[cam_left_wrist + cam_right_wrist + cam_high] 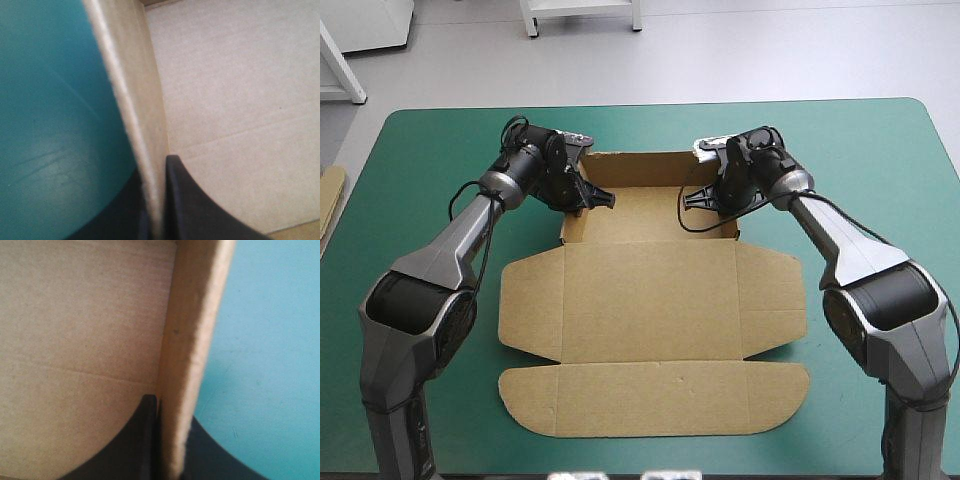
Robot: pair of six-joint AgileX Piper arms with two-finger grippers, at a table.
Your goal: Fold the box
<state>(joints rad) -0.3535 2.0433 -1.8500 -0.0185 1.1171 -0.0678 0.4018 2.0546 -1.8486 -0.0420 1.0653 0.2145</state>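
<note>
"While both arms reach across the teal-green table [420, 150], where does the box [650, 290] lie?"

"Mid-table, between them. Its far half stands as a tray with back and side walls raised; the near half, lid and flaps, lies flat toward the robot."

"And the left gripper [588, 197]?"

"Clamped on the tray's left wall, one jaw inside the tray and one outside, over the table."

"The right gripper [703, 197]?"

"Same on the right wall: jaws all but together, brown board pinched between them. Both grips sit at the wall's top edge."
</note>
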